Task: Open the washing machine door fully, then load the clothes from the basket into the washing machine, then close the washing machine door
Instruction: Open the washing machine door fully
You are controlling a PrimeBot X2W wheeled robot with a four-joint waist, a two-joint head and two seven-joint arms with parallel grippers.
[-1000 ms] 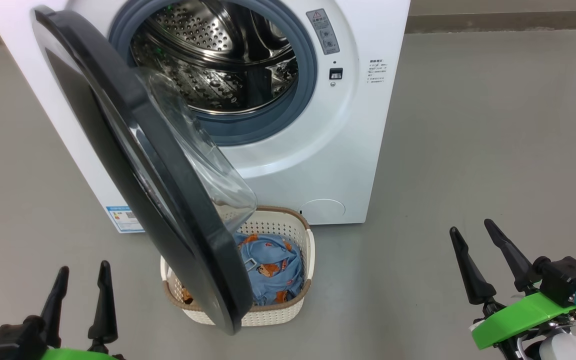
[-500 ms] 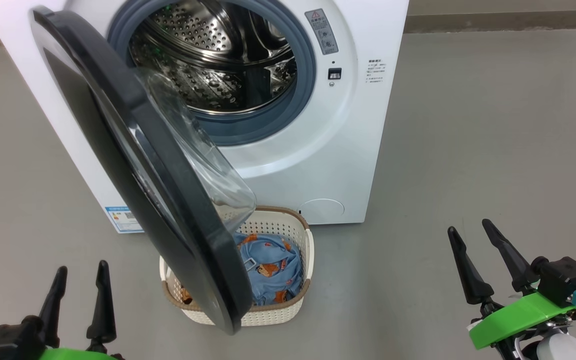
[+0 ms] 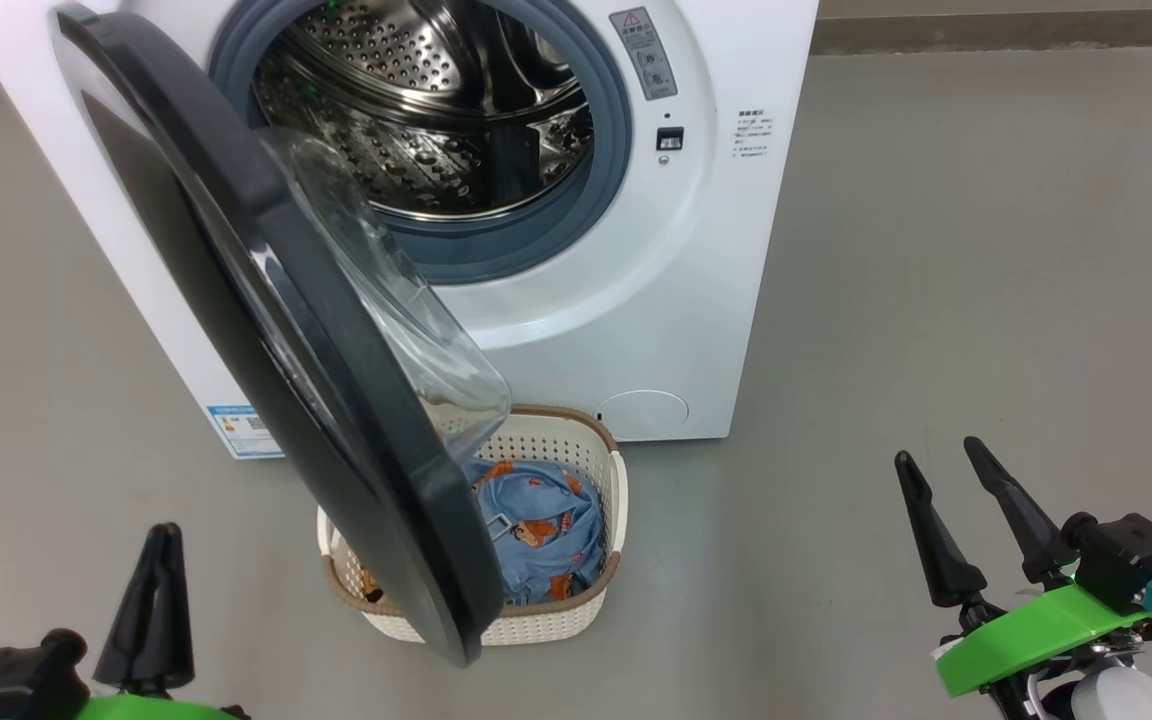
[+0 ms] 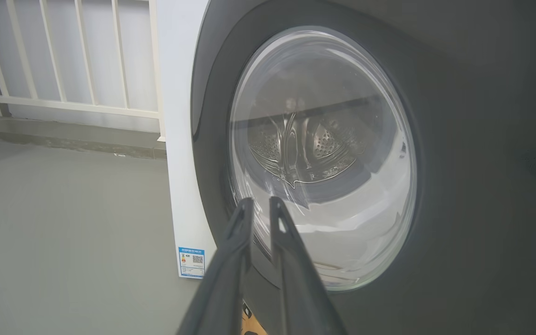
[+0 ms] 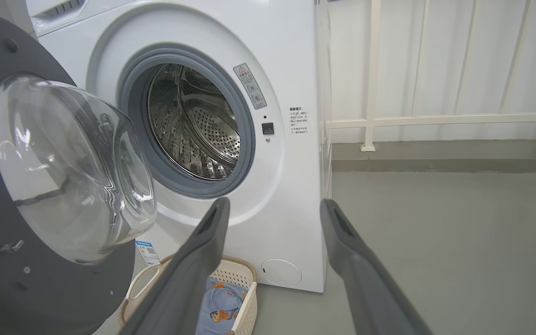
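- The washing machine door (image 3: 376,480) is showing a glossy black rim around clear glass.
- The washing machine (image 3: 656,330) is gleaming smooth white; its drum (image 3: 406,100) is shining as perforated steel, and its gasket (image 3: 496,258) is looking like matt grey rubber.
- The basket (image 3: 536,625) is looking like perforated cream plastic.
- The clothes (image 3: 546,535) are showing soft printed cloth.

Door (image 3: 286,330) wide open; clothes (image 3: 541,535) (blue) in basket (image 3: 576,622).

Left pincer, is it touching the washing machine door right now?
Apart. The head view shows the left pincer at the lower left, with a stretch of bare grey floor between it and the washing machine door.
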